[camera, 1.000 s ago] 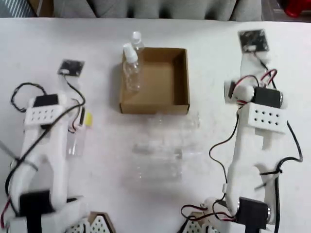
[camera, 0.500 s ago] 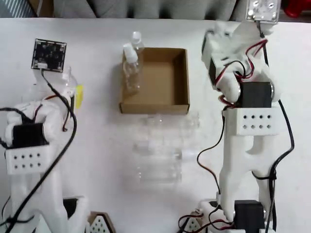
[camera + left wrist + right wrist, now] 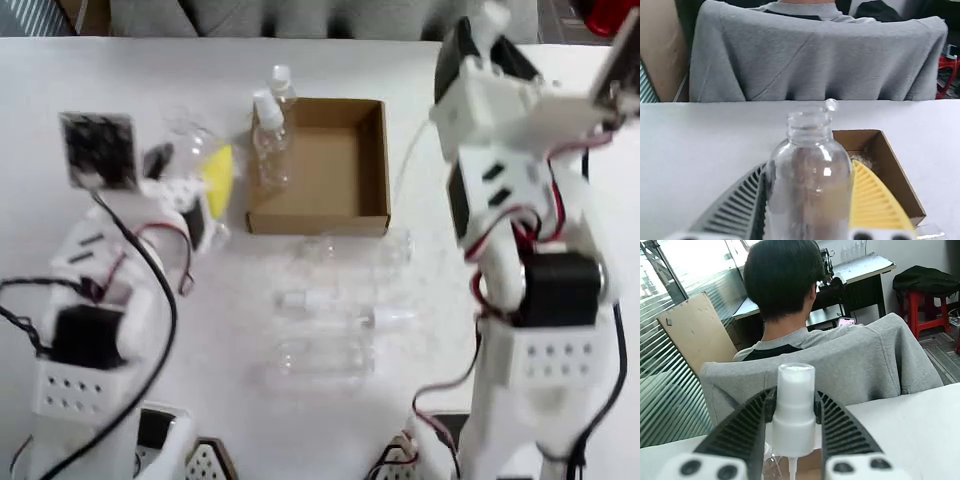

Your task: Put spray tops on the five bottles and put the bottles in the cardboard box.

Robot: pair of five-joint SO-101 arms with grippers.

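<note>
On the white table (image 3: pixel 200 60), the left gripper (image 3: pixel 809 165) sits just left of the cardboard box (image 3: pixel 318 220). Its grey and yellow fingers (image 3: pixel 875 200) are clamped on a clear bottle (image 3: pixel 809 185), whose open neck has no top and points away from the wrist. Two capped bottles (image 3: pixel 270 140) stand upright at the far left corner of the open-topped brown box. They stand inside it. Just in front of the box, uncapped clear bottles (image 3: pixel 325 355) lie on their sides on the table; no print on them can be made out. To the right, the right gripper (image 3: pixel 795 396) is lifted high above the table beside the box. Its dark ribbed fingers are closed around a white spray top (image 3: pixel 796 425), held upright with its thin tube hanging below.
</note>
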